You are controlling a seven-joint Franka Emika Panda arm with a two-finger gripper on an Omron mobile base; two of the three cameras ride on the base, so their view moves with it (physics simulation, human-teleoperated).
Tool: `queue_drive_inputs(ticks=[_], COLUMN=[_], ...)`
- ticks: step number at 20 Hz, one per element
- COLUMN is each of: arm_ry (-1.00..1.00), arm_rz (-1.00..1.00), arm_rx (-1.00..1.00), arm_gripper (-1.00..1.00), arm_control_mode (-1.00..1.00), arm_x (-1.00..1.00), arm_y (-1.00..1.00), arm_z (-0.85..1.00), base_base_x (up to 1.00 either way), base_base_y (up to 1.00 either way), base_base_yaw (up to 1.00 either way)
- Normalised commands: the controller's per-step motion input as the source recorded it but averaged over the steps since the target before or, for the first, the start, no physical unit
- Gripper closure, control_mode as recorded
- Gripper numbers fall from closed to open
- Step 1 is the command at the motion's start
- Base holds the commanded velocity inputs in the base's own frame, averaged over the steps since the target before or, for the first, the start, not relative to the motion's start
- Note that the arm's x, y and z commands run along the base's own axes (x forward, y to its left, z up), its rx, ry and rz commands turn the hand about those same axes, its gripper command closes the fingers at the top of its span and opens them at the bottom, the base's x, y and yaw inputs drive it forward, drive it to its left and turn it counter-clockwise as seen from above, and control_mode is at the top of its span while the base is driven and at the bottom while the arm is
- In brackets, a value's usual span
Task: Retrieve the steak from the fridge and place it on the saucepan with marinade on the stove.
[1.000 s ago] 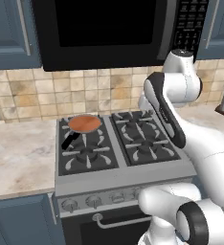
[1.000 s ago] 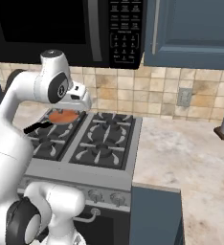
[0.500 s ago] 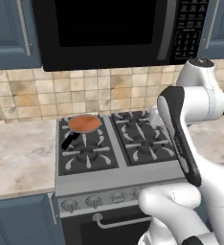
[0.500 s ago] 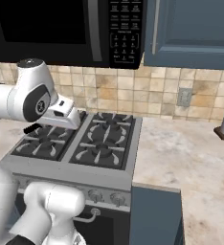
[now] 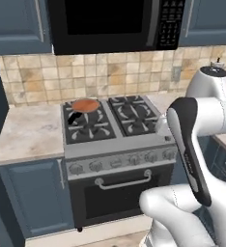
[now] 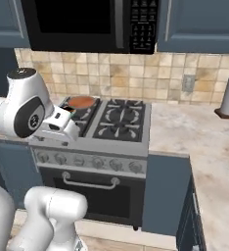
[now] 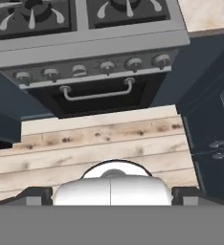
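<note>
The stove (image 5: 116, 145) stands between two stretches of tabletop (image 5: 25, 132), and the saucepan with marinade (image 5: 85, 105) sits on its rear left burner, black handle towards the front. The pan's contents read as one reddish-brown disc. The steak cannot be told apart from the liquid in either base view, so its position is not confirmed; it may lie in the pan. The gripper (image 7: 110, 194) is held out in front of the range and well apart from the pan, aimed down at the oven-door handle (image 7: 97, 92) and the plank floor (image 7: 104, 139). Its tips stand wide apart with nothing between them. Judgement: the carrying step is not in hand, as the arm bears no load. Either placement is complete or retrieval remains. The next move is to travel on, away from the stove and towards the fridge.
</note>
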Motion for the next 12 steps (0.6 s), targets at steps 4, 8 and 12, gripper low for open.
queue_drive_inputs(ticks=[4, 8, 12], arm_ry=[0.00, 0.00, 0.00], arm_rz=[0.00, 0.00, 0.00], arm_rx=[0.00, 0.00, 0.00], arm_gripper=[-1.00, -1.00, -1.00], arm_control_mode=[1.00, 1.00, 1.00], arm_x=[0.00, 0.00, 0.00], arm_y=[0.00, 0.00, 0.00], arm_z=[0.00, 0.00, 0.00], base_base_x=[-0.93, -0.74, -0.51], base_base_y=[1.00, 1.00, 1.00], base_base_yaw=[-0.20, -0.21, -0.23])
